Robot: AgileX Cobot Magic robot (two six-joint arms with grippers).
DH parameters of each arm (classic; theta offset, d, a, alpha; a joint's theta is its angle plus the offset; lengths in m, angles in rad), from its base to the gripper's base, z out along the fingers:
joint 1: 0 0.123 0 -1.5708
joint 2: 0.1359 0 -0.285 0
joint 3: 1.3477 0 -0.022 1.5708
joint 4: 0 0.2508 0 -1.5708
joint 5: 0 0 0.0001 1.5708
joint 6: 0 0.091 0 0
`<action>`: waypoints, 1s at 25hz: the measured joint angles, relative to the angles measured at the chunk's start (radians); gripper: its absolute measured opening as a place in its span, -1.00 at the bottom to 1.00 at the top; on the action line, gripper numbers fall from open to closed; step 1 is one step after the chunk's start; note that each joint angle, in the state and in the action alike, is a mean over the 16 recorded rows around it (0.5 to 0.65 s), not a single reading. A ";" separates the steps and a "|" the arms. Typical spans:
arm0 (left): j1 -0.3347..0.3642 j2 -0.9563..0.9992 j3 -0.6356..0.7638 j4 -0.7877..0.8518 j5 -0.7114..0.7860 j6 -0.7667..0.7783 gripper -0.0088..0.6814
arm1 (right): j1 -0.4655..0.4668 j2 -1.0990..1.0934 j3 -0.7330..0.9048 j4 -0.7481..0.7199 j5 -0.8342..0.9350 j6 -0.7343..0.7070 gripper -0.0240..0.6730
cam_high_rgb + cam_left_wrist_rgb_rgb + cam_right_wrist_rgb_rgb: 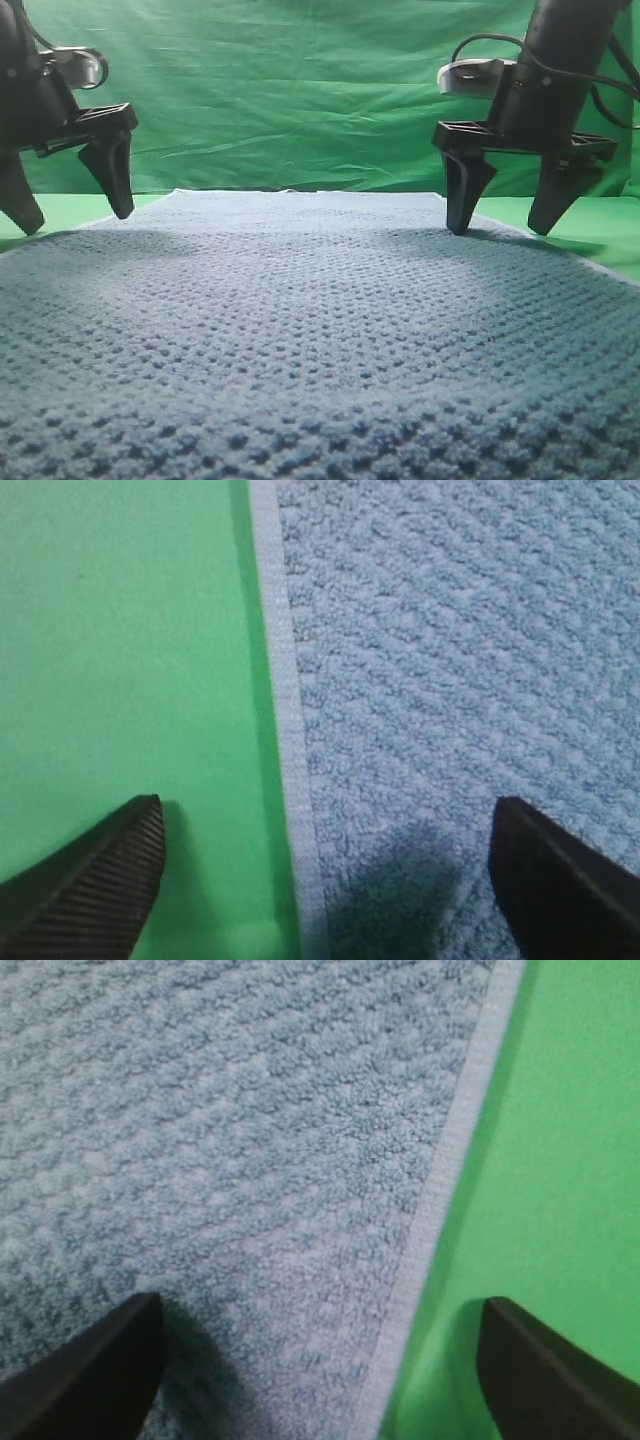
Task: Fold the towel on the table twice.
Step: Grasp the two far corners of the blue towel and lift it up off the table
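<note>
The towel [320,330] lies flat on the table [110,630], 0 of 2 folds done. Left gripper [325,880] and right gripper [320,1360], both spread wide, each straddle a side hem of the towel. Drop both evenly, pinch hem w/ 1 finger under, lift together.

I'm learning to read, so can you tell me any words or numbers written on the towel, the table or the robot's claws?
None: there is no writing on the blue-grey waffle-weave towel, the smooth green table, the wrinkled green backdrop cloth or either black claw.
</note>
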State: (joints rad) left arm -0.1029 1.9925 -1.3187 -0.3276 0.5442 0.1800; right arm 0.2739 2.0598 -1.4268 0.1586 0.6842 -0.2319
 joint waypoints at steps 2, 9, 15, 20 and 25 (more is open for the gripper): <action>-0.001 0.006 -0.004 0.001 0.001 0.003 0.68 | 0.000 0.002 -0.001 -0.002 -0.001 0.000 0.70; -0.011 0.030 -0.019 0.005 0.011 0.025 0.03 | 0.000 0.013 -0.009 -0.005 0.000 0.002 0.18; -0.023 0.046 -0.041 0.005 0.037 0.044 -0.59 | 0.000 0.017 -0.016 -0.001 0.006 0.008 -0.41; -0.034 0.044 -0.074 0.004 0.092 0.053 -0.91 | -0.001 -0.008 -0.016 0.004 0.014 0.012 -0.83; -0.039 0.014 -0.126 0.002 0.162 0.052 -0.97 | -0.012 -0.076 -0.012 0.008 0.023 0.015 -0.93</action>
State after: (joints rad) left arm -0.1423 2.0065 -1.4450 -0.3255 0.7066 0.2324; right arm 0.2622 1.9837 -1.4388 0.1665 0.7073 -0.2171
